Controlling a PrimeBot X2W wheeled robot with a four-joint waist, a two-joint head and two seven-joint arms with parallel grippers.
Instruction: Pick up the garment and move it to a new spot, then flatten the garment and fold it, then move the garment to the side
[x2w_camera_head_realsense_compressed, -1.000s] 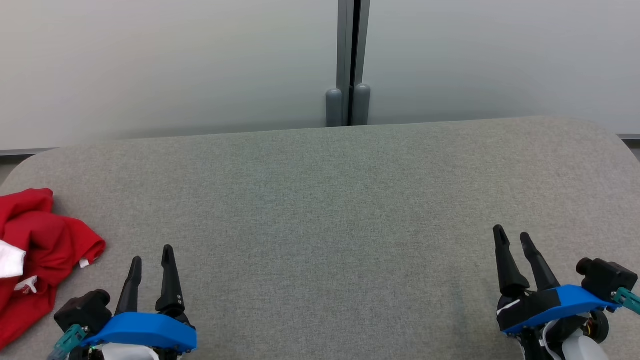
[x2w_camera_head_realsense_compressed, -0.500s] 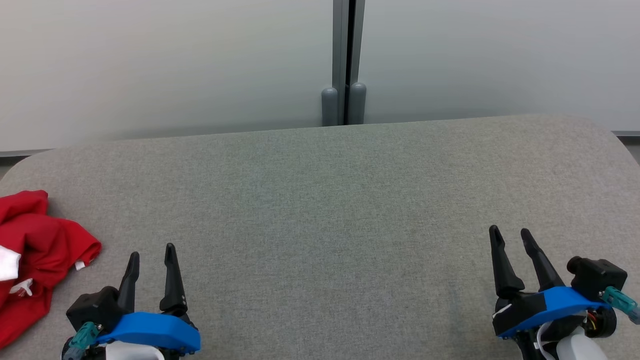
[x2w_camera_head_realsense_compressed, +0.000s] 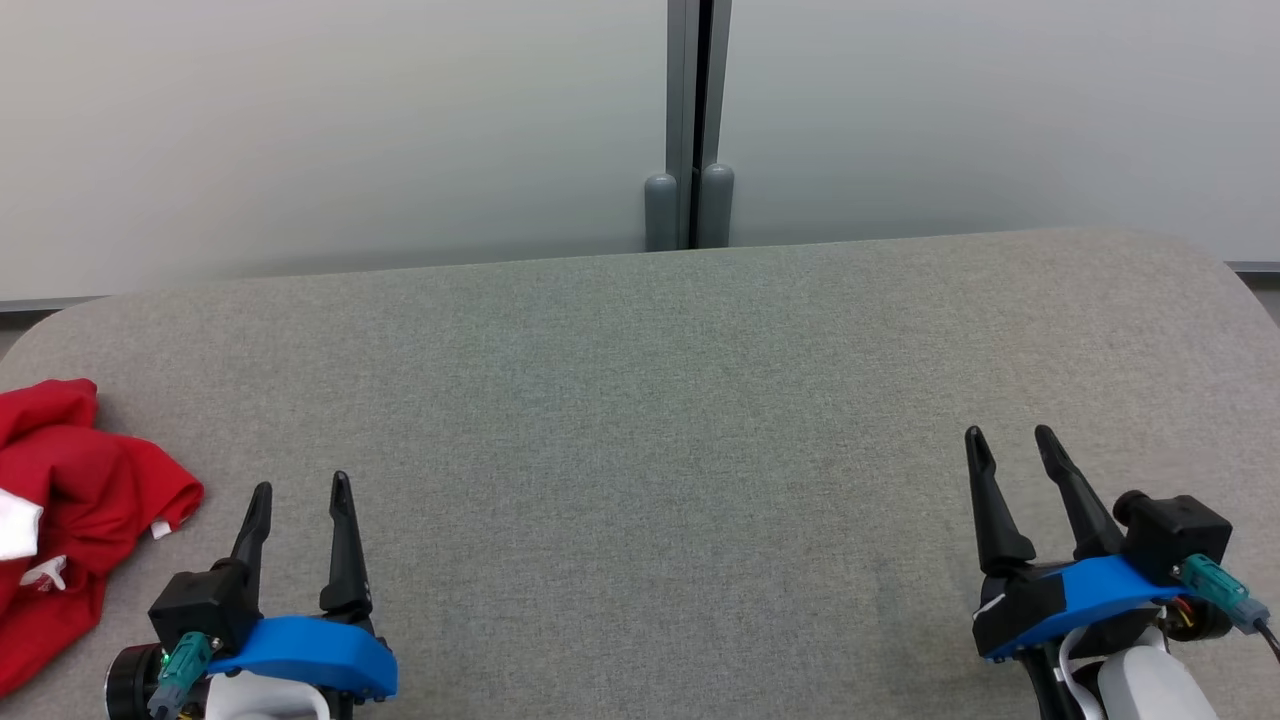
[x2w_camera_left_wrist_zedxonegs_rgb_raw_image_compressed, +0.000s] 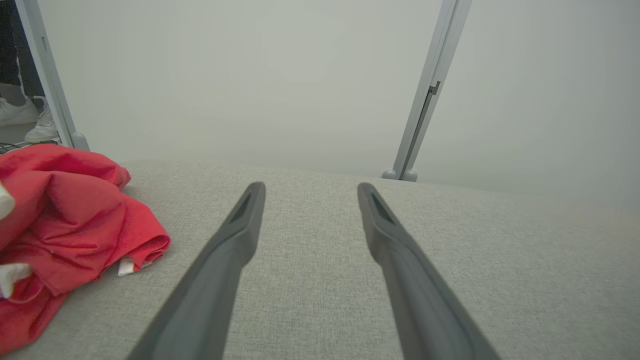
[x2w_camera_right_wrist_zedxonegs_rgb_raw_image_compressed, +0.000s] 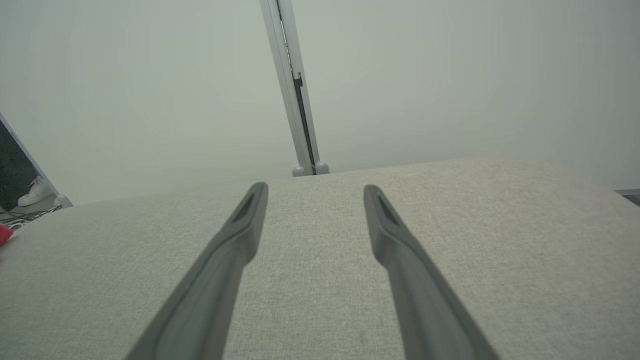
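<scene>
Red cloth, crumpled in a loose heap: the garment (x2w_camera_head_realsense_compressed: 90, 490) lies at the left edge of the grey fabric-covered table (x2w_camera_head_realsense_compressed: 640, 400). Its folds overlap, a white patch (x2w_camera_head_realsense_compressed: 18, 525) shows between them and a small white tag (x2w_camera_head_realsense_compressed: 160, 528) sticks out at the hem (any print on it is too small to read). The head view cuts the heap at its left border, so its full shape cannot be told. The left gripper (x2w_camera_head_realsense_compressed: 301, 482) stands near the heap, not touching it, its two dark fingers spread apart and holding nothing. The right gripper (x2w_camera_head_realsense_compressed: 1010, 431) is well apart, at the other side of the table, also spread wide and empty. In the left wrist view a person's white shoes (x2w_camera_left_wrist_zedxonegs_rgb_raw_image_compressed: 17, 112) appear beyond the table, partly behind a grey post (x2w_camera_left_wrist_zedxonegs_rgb_raw_image_compressed: 50, 85).
</scene>
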